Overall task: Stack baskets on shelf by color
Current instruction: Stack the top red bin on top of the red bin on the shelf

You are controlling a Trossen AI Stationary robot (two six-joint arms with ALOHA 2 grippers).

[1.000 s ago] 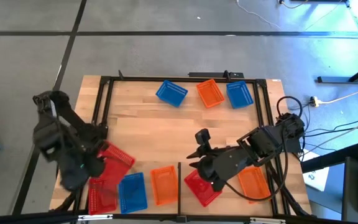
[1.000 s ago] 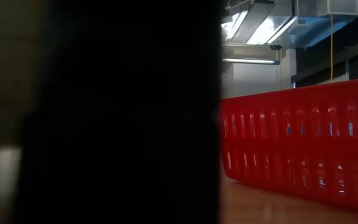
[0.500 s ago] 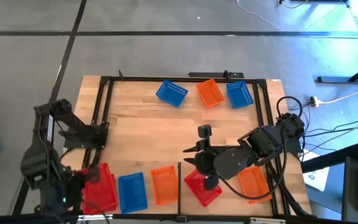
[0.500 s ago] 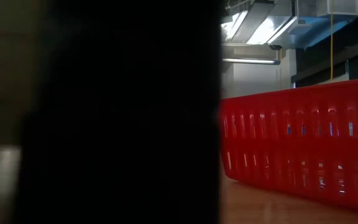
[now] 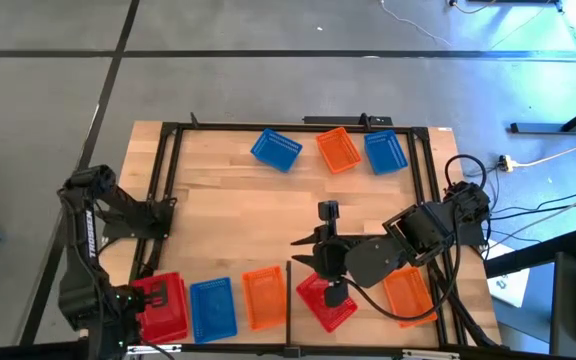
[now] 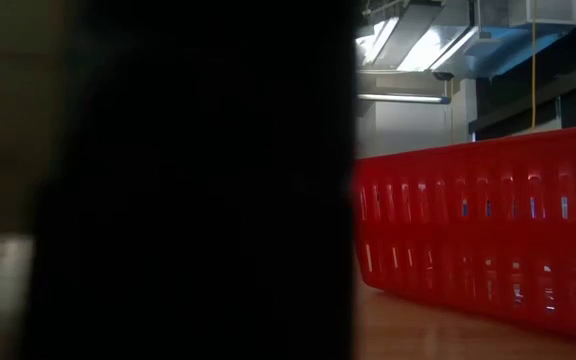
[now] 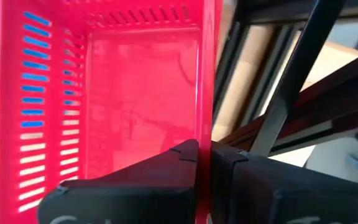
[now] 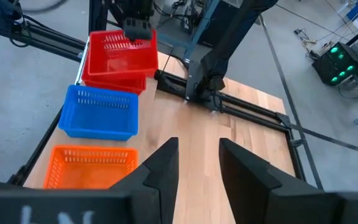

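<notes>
Progress is partial. One red basket is held above another at the near left corner of the table, directly under the left tool. Just beside that pair, toward the right arm, lie a blue basket and an orange basket, each single. A third red basket lies beneath the right tool, with another orange basket just beyond it on that arm's outer side. Well away from both tools, along the far edge, a blue basket, an orange basket and a second blue basket remain unsorted. Judged from this layout, most of the stacking is still to do.

Left arm pose: folded back over the table's left frame, wrist pointing down. In the left wrist view its fingers meet on the rim of the upper red basket, pinching the wall between them.

Right arm pose: stretched high across the table toward the centre. In the right wrist view its fingers stand parted with nothing between them.
</notes>
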